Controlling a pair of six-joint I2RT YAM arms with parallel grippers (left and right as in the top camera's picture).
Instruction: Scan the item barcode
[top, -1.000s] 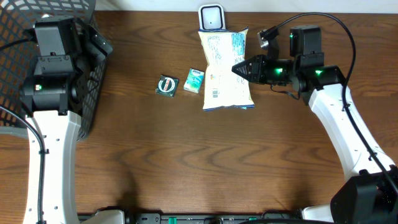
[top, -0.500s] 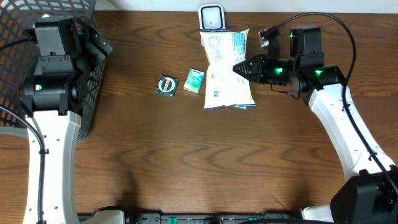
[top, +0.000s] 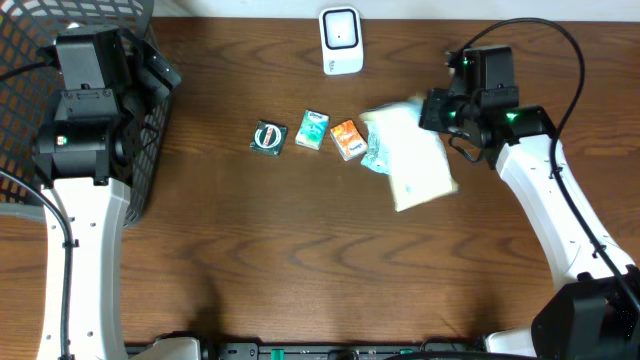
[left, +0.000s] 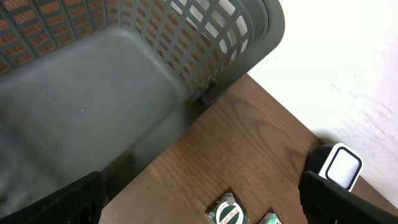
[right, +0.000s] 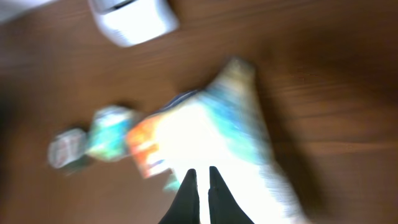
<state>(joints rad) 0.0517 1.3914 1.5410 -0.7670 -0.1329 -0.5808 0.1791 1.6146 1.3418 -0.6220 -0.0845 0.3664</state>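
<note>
While the right gripper (right: 199, 174) pinches the pale plastic snack bag (top: 415, 170) (blurred), slow down. Aim its barcode at the white boxy scanner (top: 341, 40).

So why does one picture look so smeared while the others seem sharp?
Right wrist view: everything is streaked, probably motion blur; the snack bag glares white, only the closed right gripper looks crisp. Overhead view: sharp, except the bag itself, which is soft. Left wrist view: clear on the basket, with the wall washed out.

white links (top: 83, 250), black joints (top: 85, 150), cables (top: 65, 300)
</note>
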